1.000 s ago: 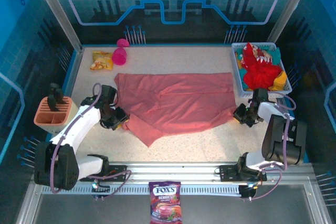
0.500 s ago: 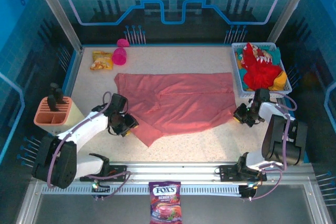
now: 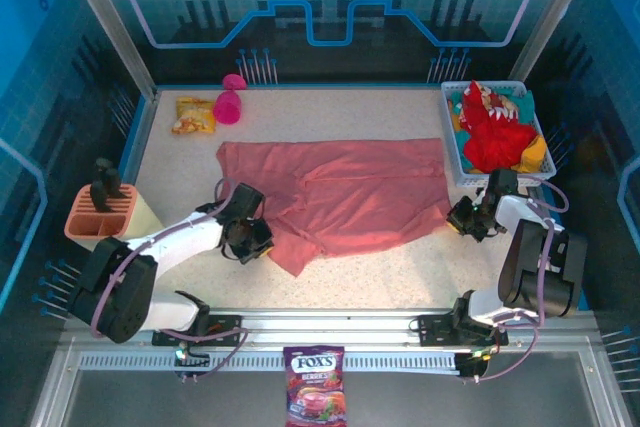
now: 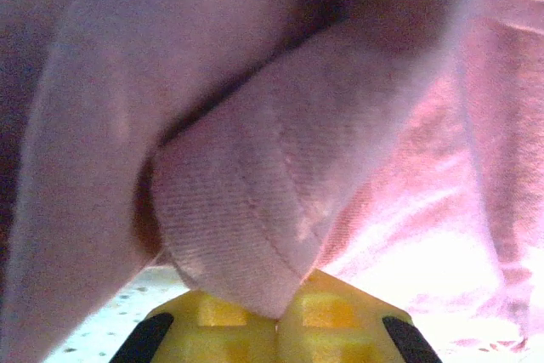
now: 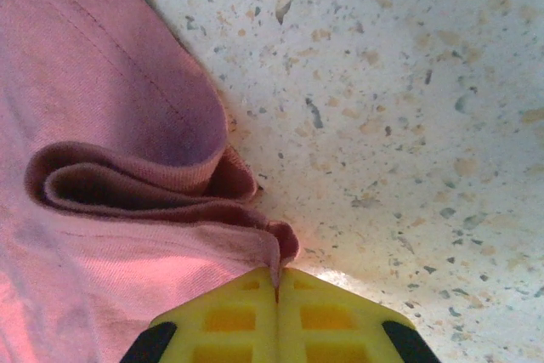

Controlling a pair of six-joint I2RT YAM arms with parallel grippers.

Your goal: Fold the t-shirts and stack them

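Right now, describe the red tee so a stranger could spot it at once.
At the table's far right corner sits a white basket. The red tee is heaped in it. Bright red with white print sets it apart from the plain pink tee spread mid-table.

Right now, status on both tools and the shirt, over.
Left tool shut on salmon-pink t-shirt, near-left edge. Right tool shut on its near-right corner. Goblet, snack packet far-left, off the cloth.
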